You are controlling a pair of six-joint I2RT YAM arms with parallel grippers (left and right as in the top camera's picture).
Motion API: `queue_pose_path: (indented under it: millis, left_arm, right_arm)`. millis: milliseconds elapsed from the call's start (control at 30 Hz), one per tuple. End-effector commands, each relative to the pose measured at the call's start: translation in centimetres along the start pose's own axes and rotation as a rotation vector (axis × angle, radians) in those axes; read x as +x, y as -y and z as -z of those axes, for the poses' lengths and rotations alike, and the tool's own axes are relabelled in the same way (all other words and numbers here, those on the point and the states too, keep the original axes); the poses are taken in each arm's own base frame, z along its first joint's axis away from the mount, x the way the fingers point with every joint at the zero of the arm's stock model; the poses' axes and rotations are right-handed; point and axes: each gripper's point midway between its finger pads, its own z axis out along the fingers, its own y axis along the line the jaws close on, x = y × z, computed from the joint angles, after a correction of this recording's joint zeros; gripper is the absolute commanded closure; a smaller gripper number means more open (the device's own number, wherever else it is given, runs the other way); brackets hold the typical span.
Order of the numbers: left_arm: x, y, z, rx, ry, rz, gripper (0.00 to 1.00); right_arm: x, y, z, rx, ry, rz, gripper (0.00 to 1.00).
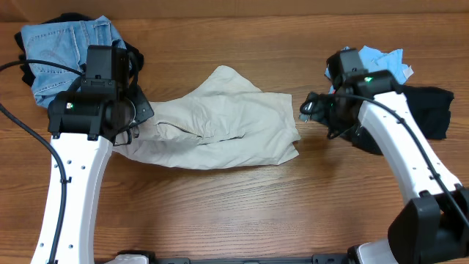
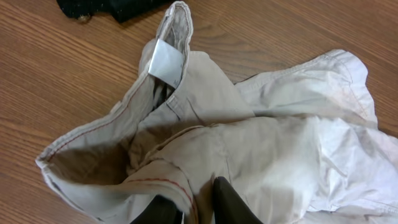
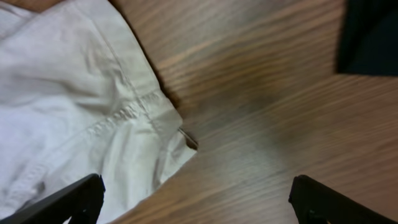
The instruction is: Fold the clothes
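The cream trousers [image 1: 220, 121] stretch lengthwise across the surface [image 1: 242, 213] between the arms; left fingers [image 2: 231, 200] pinch the waistband [image 2: 93, 134], right fingers [image 3: 71, 200] stand spread beside the hem [image 3: 134, 112]

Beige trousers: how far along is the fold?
Done: nothing; the beige trousers lie rumpled mid-table. In hand: left gripper pinches a stitched edge; right gripper is open beside their other end. Left: every fold, plus the denim, black garment and light-blue tee.
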Motion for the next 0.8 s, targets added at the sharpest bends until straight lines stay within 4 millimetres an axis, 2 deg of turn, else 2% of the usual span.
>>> queue_pose_path:
  millis: [0,133,200,333,533,567,600,633,700,733,767]
  left_arm:
    - [-0.9,-0.1,0.6,0.003,0.028,-0.007,0.80]
    - [-0.9,-0.1,0.6,0.002,0.028,-0.011,0.80]
    - [-0.9,-0.1,0.6,0.003,0.029,-0.011,0.80]
    - [-1.0,-0.1,0.6,0.004,0.031,-0.010,0.80]
    - [-0.8,-0.1,0.6,0.004,0.022,-0.012,0.80]
    - [-0.7,-0.1,0.6,0.003,0.020,-0.012,0.77]
    - [-0.5,-0.2,0.6,-0.001,0.013,-0.014,0.65]
    - [-0.2,-0.4,0.6,-0.009,0.000,-0.016,0.35]
    - [0.4,-0.7,0.6,-0.019,-0.027,-0.020,0.19]
    - [1.1,-0.7,0.6,-0.013,-0.057,-0.023,0.03]
    - [1.6,-0.6,0.7,-0.003,-0.080,-0.026,0.00]
  right_arm:
    - [1.8,-0.9,-3.0,-0.096,-0.068,0.002,0.03]
    - [1.8,-1.2,-5.3,-0.142,-0.037,0.039,0.04]
    - [1.7,-1.5,-6.0,-0.174,-0.020,0.078,0.00]
    - [1.9,-3.3,-6.3,-0.282,-0.017,0.163,0.00]
    - [2.0,-3.1,-8.2,-0.265,-0.041,0.186,0.00]
    - [2.1,-3.0,-8.5,-0.260,-0.048,0.184,0.00]
    - [2.1,-2.9,-8.9,-0.255,-0.057,0.181,0.00]
    - [2.1,-2.9,-8.9,-0.256,-0.055,0.181,0.00]
    - [1.8,-3.1,-8.9,-0.262,-0.046,0.183,0.00]
    - [1.8,-3.1,-8.9,-0.264,-0.042,0.183,0.00]
    - [1.7,-3.2,-8.9,-0.265,-0.041,0.178,0.00]
